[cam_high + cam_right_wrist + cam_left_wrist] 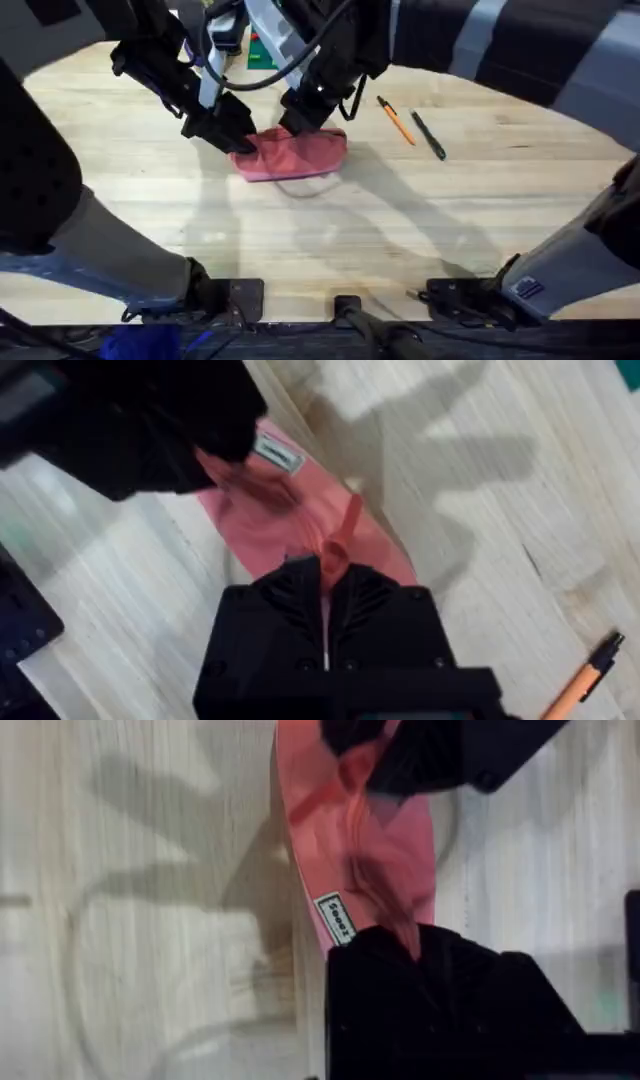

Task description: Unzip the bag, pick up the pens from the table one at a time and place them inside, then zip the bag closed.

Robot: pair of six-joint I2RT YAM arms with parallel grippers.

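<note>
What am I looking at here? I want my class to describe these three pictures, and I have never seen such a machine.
These are two robot arms at a wooden table. One picture looks down from above; the other two come from a small camera on each arm's wrist, so each shows that arm's own black fingers at its bottom edge.

On the table lies a pink-red bag. The left gripper is shut on one end of it, and the right gripper pinches a small pink tab near the middle, most likely the zipper pull. The wrist pictures show the same bag close up.

Beside the bag lie two pens, untouched: an orange pen and a black pen.
</note>
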